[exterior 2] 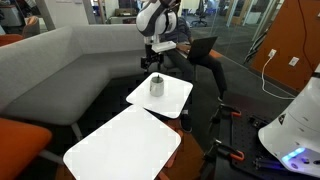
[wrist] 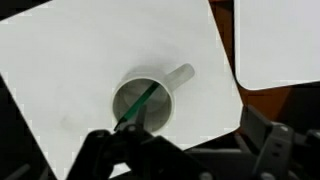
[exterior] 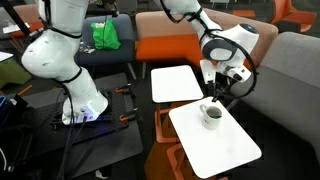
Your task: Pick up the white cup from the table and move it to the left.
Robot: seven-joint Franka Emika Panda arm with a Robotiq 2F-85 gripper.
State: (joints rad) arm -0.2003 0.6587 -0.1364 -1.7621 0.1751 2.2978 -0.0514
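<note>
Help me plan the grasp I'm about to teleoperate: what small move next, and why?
Probably ease the gripper down around the white cup. In the wrist view its jaws stand apart and the cup is untouched, upright on the table. In both exterior views the gripper hangs above it.

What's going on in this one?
A robot arm is set over the cup, which stands upright on the table. Its hand hangs just above the cup, fingers apart, not touching it, so nothing has been picked up yet. A second white top stands next to the table.
</note>
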